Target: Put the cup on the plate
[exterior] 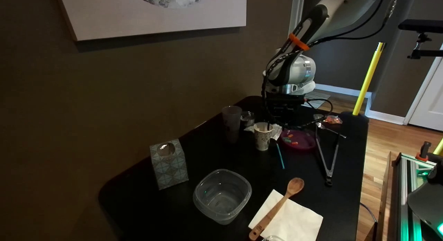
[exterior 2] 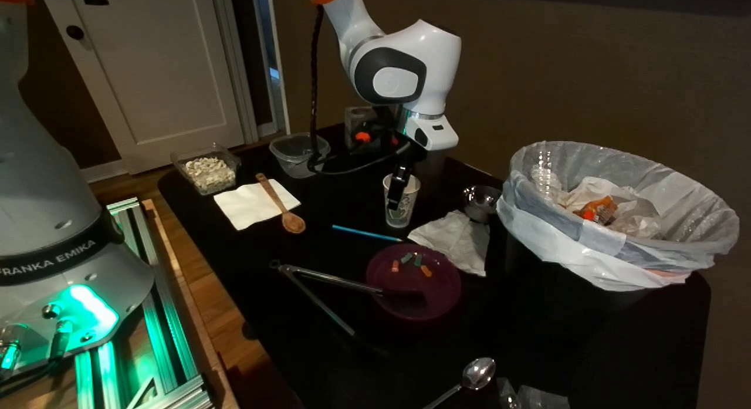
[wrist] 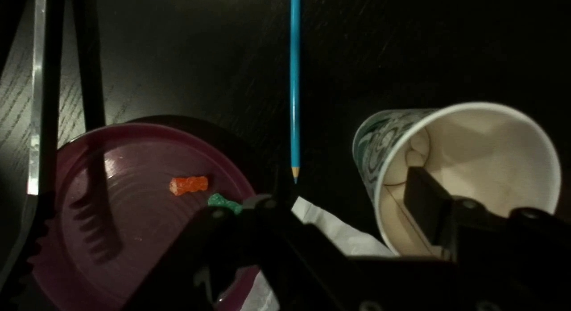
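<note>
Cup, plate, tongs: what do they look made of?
Cup: probably paper, smooth; rolled rim, printed wall and an apparent inner seam suggest it.
Plate: likely plastic, semi-gloss; highlights and fine concentric rings show.
Tongs: mostly shiny metal, going by bright reflections; dark toothed tips could be nylon or silicone, finish unclear.

Below the hand (wrist: 342, 196), black counter (wrist: 142, 65), wood-grained and catching pale light in the wrist view. In an exterior view, left of the hand, dim brown wall (exterior: 121, 78) bearing a pale canvas (exterior: 155, 19); right of the hand, wooden floor (exterior: 384, 140) edged with white baseboard (exterior: 387, 117). In an exterior view, well left of the hand, white door (exterior 2: 146, 74) with dark round knob (exterior 2: 74, 31).
</note>
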Controlling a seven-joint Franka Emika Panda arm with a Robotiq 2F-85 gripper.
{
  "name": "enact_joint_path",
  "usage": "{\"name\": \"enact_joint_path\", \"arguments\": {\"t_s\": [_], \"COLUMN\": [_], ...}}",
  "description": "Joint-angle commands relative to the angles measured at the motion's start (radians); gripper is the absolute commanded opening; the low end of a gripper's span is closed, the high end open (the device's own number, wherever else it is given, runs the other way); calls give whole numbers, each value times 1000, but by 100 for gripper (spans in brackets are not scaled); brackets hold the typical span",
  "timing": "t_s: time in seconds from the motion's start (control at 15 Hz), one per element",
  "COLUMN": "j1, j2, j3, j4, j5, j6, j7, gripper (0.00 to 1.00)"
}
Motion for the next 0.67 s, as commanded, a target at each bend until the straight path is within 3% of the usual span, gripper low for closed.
{"name": "enact_joint_path", "arguments": {"t_s": [0.0,0.33,0.6], "j1": [15,29,32], "j2": [35,45,29], "j3": [0,-1,-3], "j4": [32,54,45], "j5": [29,25,24], "j6": [15,19,21], "j7": [3,6,6], "gripper": [37,1,1]}}
